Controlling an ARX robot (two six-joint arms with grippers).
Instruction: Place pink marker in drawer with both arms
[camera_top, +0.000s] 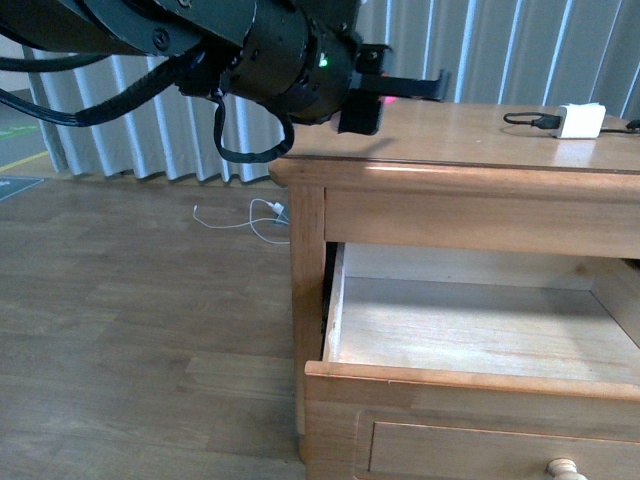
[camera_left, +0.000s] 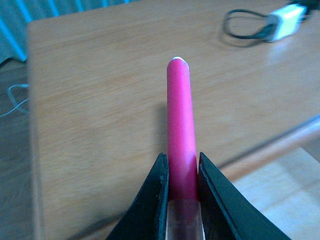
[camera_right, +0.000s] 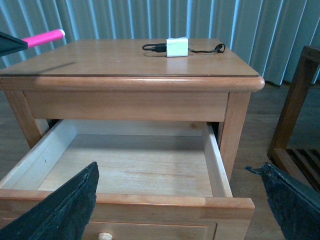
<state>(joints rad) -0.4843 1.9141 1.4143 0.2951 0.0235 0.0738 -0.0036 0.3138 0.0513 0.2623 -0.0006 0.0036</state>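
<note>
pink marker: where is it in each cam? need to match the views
Front: top centre of the picture, only a sliver of the pink marker shows beside the left gripper.
Left wrist: picture centre, clamped between the fingers.
Right wrist: picture's upper left.
Shared landmark: the white charger block, visible in all three.

One pink marker (camera_left: 180, 130), one drawer (camera_right: 125, 201), one charger (camera_right: 177, 47), one nightstand (camera_right: 125, 82), two grippers (camera_left: 181, 165) (camera_right: 180, 167)
</note>
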